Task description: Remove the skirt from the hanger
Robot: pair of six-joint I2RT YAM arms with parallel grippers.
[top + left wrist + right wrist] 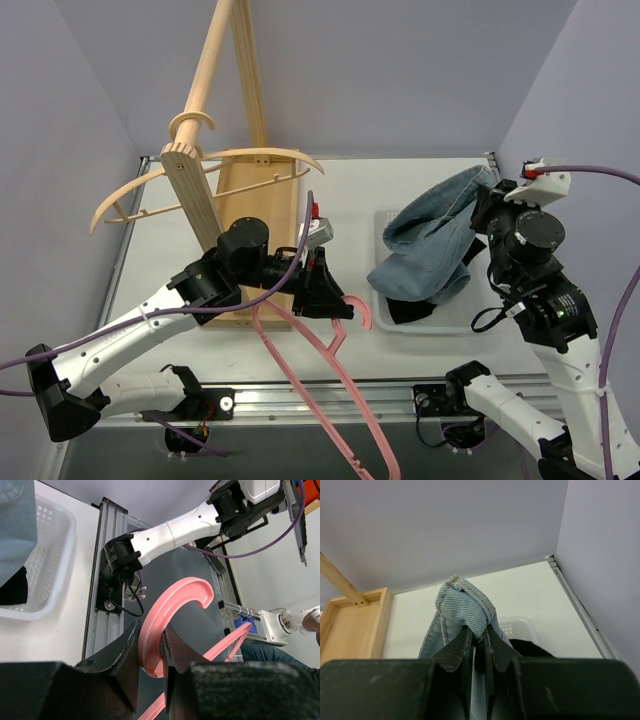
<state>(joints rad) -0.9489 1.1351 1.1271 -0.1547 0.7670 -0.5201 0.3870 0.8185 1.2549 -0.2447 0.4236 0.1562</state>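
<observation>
The denim skirt (430, 245) is off the hanger, bunched over the white basket (455, 322) at the right. My right gripper (486, 208) is shut on a fold of the skirt (465, 607), holding it up. The pink plastic hanger (320, 365) is bare and slants down past the table's front edge. My left gripper (325, 290) is shut on the hanger's hook (165, 615), its fingers (125, 650) clamped on both sides of the pink curve.
A wooden clothes stand (205, 170) with curved arms rises at the back left on a wooden base (255, 215). A dark garment (405, 308) lies in the basket under the skirt. The metal rail (330, 400) runs along the table's front edge.
</observation>
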